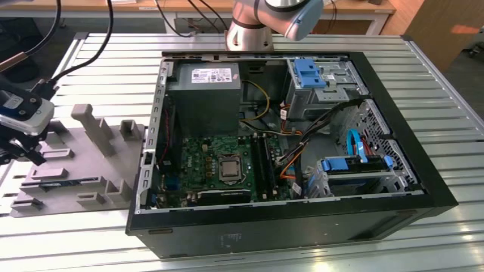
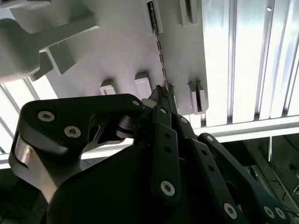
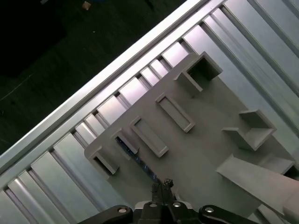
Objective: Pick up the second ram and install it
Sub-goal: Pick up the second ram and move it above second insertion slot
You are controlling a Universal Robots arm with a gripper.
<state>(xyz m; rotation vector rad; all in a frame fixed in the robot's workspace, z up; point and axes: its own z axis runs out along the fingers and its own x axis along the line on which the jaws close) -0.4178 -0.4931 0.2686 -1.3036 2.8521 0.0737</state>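
Slats of a metal table (image 1: 442,107) carry a grey fixture tray (image 1: 85,165), moulded with upright blocks and narrow pockets. The second ram (image 1: 67,182) lies in a long slot of that tray, a dark bluish strip set low among the blocks.

In the first wrist view the ram (image 3: 138,161) shows blue and runs between small raised walls of the tray (image 3: 201,154). In the second wrist view it appears edge-on (image 2: 159,46), a thin line across the tray's pale surface (image 2: 117,51).

The gripper (image 1: 30,157) hangs over the tray's outer end, the end away from the computer case (image 1: 302,211). Its fingertips are drawn together, with no more than a hairline between them. In the second wrist view the gripper (image 2: 161,93) lines up with one end of the ram, and likewise in the first wrist view (image 3: 161,183). Whether the tips touch the stick cannot be told.

The case stands open just beside the tray. Inside lies a green motherboard (image 1: 204,164) with long black slot strips (image 1: 261,164).
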